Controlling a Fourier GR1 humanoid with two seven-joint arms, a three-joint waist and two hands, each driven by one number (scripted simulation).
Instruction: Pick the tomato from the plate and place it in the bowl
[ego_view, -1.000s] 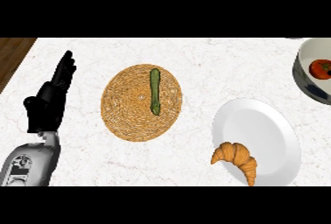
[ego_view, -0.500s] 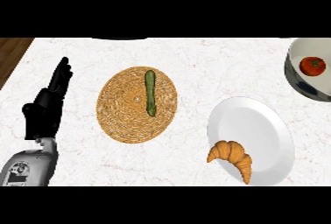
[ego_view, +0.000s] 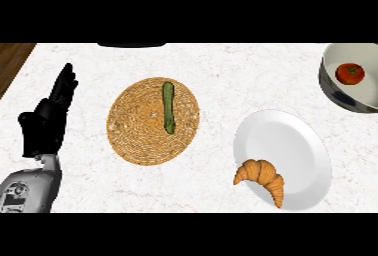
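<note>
tomato (ego_view: 350, 74) sits in bowl (ego_view: 359, 98), off plate (ego_view: 284, 140) | left hand (ego_view: 46, 125) fingers straight, empty, resting at desk (ego_view: 221, 65) left | right hand unseen | tomato likely light, smooth, bruisable: cup round its middle

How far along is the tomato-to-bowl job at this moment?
Done: the round red tomato lies inside the grey bowl at the upper right, and the white round plate holds only a golden croissant. In hand: nothing; the black left hand rests open at the left edge, and the right hand is out of view. Left: apparently nothing.
</note>
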